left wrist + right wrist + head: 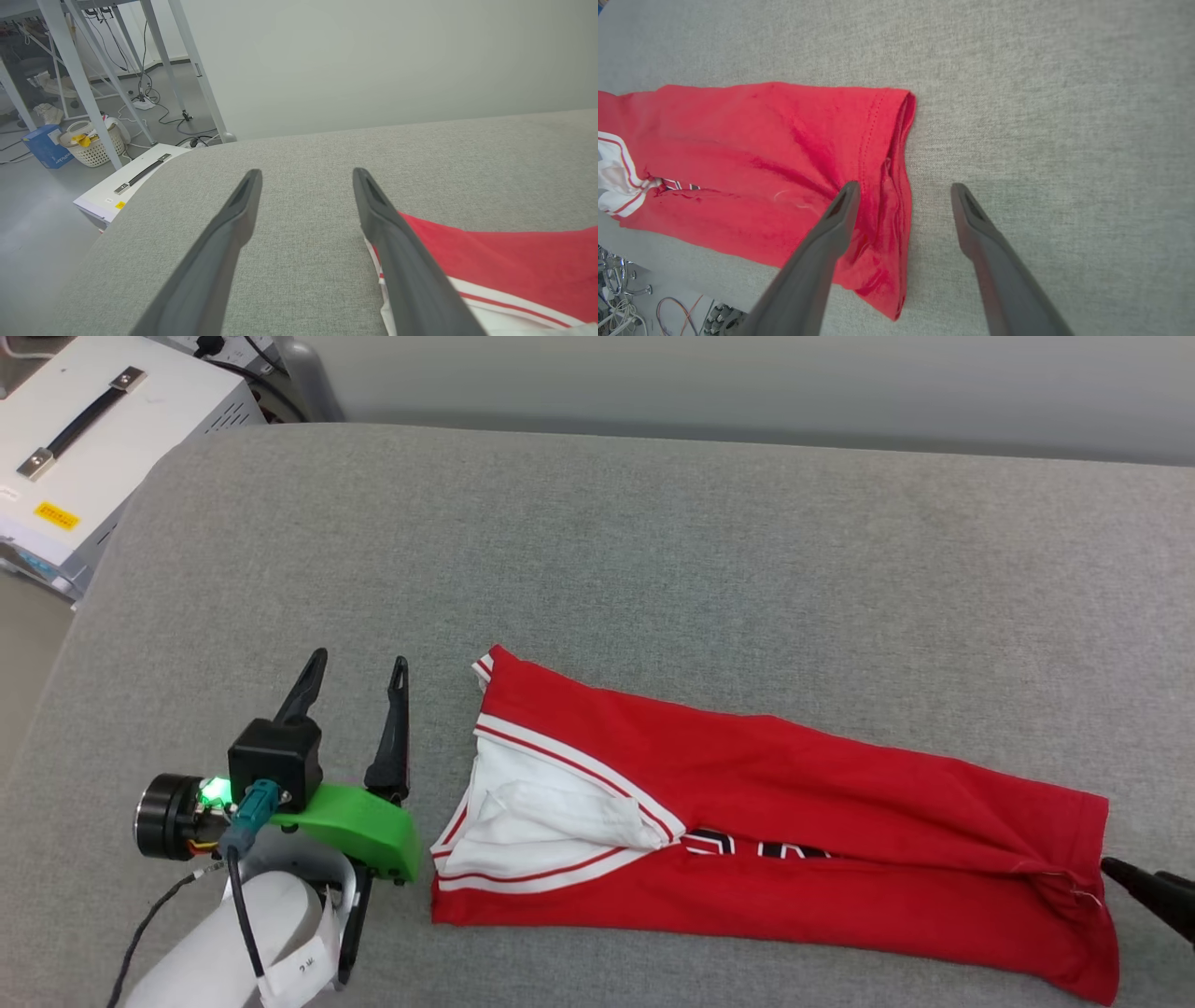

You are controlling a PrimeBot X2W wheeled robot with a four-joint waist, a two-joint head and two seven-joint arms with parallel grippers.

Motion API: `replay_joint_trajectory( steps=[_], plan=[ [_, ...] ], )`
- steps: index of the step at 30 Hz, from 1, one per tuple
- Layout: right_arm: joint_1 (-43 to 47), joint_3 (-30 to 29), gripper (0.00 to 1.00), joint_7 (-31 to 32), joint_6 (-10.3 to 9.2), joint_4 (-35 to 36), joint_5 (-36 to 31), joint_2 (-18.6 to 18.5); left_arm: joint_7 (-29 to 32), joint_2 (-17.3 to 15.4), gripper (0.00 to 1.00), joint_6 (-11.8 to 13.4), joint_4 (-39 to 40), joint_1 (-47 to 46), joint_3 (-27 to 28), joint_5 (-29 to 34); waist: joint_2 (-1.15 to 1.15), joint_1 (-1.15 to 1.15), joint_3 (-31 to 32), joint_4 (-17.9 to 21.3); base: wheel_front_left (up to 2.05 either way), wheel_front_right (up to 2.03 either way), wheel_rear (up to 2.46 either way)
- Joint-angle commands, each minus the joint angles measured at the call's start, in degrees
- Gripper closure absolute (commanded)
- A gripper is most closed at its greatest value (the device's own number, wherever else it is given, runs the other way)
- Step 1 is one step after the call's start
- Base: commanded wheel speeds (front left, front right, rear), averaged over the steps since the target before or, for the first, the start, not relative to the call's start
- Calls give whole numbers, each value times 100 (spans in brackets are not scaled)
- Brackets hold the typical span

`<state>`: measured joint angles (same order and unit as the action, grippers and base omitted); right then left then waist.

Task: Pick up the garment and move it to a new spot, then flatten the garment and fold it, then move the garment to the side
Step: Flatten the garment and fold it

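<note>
Spreading wide, the two dark fingers of the left gripper [360,658] are seen at the lower left of the head view, with nothing clamped between them; the gripper is positioned just beside the white-sleeved end of the garment [794,784]. The right gripper [904,185] is likewise shown parted and empty in the right wrist view, one finger overlying the red hem and the other over bare cloth. The garment is laid on the near half of the grey padded surface [653,541], folded lengthwise into a long band running from left to right, with the striped trim and white sleeve at the left end and the hem at the right. A strip of black, white-outlined lettering is exposed along the fold. Beyond the surface's far left corner, a white case [93,429] with a black handle is located, and farther off a pale basket [93,144] is set on the floor.
</note>
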<state>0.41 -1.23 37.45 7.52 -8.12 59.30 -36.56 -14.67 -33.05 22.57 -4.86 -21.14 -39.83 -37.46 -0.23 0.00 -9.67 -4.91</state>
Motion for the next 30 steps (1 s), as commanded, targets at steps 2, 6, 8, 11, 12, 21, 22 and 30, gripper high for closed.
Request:
replay_joint_trajectory(
  steps=[2, 6, 8, 11, 12, 21, 22, 30],
  plan=[
    [-145, 101, 0, 56, -3, -168, 20, 125, -32, 248, 0, -79, 43, 273, 330, 309, 23, 0, -121, -134, 0, 0, 0],
    [-242, 286, 0, 85, -3, -402, 84, 300, -32, 605, 0, -250, 56, 572, 782, 757, 23, 0, -175, -219, 0, 0, 0],
    [-282, 489, 0, 110, -3, -484, 136, 381, -32, 862, 0, -406, 51, 778, 1060, 1032, 23, 0, -195, -258, 0, 0, 0],
    [-326, 714, 0, 108, -3, -512, 238, 487, -32, 1128, 0, -558, 52, 977, 1378, 1313, 23, 0, -200, -281, 0, 0, 0],
    [-336, 779, 0, 106, -3, -507, 264, 508, -32, 1202, 0, -596, 54, 1029, 1467, 1388, 23, 0, -198, -284, 0, 0, 0],
    [-487, 1251, 100, -128, -3, -593, 502, 564, -32, 1954, 0, -1188, -43, 1440, 2246, 2206, 23, 0, -163, -317, 0, 0, 0],
    [-497, 1266, 100, -162, -3, -606, 518, 551, -32, 1997, 0, -1233, -53, 1455, 2298, 2256, 23, 0, -156, -319, 0, 0, 0],
    [-557, 1295, 100, -503, -3, -652, 632, 287, -32, 2320, 0, -1544, -81, 1629, 2679, 2671, 23, 0, -14, -284, 0, 0, 0]
  ],
)
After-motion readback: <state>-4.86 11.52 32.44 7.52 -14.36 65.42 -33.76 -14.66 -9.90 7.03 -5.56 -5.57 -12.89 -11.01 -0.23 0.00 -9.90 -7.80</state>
